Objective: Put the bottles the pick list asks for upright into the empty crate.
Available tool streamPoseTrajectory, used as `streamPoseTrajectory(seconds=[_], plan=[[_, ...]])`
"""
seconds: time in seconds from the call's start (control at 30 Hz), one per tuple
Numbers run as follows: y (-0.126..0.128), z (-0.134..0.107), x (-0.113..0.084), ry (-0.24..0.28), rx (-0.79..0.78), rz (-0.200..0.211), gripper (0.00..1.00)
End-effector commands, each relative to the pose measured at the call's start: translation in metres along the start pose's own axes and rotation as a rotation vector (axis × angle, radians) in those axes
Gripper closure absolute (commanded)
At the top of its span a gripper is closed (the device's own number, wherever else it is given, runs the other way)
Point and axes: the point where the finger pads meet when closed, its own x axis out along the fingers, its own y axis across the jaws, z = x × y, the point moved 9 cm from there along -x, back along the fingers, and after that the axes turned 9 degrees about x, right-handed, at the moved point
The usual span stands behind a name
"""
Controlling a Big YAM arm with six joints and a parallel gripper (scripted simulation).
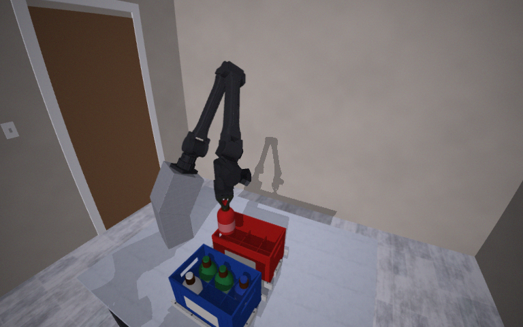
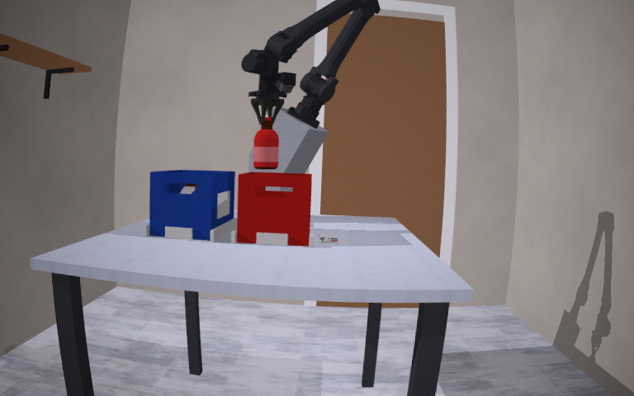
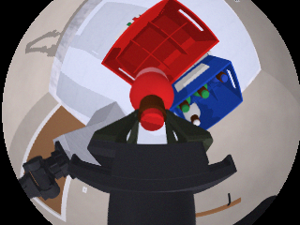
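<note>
The gripper (image 1: 225, 203) (image 2: 267, 120) (image 3: 152, 112) pinches 1 red bottle (image 1: 225, 221) (image 2: 266, 149) (image 3: 151, 91) upright above the red crate (image 1: 250, 221) (image 2: 274, 212) (image 3: 123, 48); the blue crate (image 1: 215, 296) (image 2: 180, 205) (image 3: 217, 112) holds 4 bottles (image 1: 223, 281) (image 3: 203, 92).

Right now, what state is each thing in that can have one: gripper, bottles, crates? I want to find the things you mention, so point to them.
Black parallel gripper (image 1: 225, 203) (image 2: 267, 122) (image 3: 152, 112): shut on the red bottle's neck.
Red bottle with pink label (image 1: 226, 223) (image 2: 266, 151) (image 3: 151, 91): upright, held above the red crate.
Red plastic crate (image 1: 265, 227) (image 2: 274, 212) (image 3: 110, 62): upright, no bottles visible inside.
Blue plastic crate (image 1: 246, 304) (image 2: 180, 209) (image 3: 234, 89): upright, holding four capped bottles: two green, one white, one blue.
</note>
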Motion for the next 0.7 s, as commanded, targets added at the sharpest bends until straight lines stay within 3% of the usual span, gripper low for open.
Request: streamPoseTrajectory(seconds=[0.0, 0.67], plan=[[-0.0204, 0.0162, -0.011, -0.024, -0.014, -0.05, 1.0], [-0.0192, 0.0192, -0.0092, -0.023, -0.021, -0.047, 1.0]])
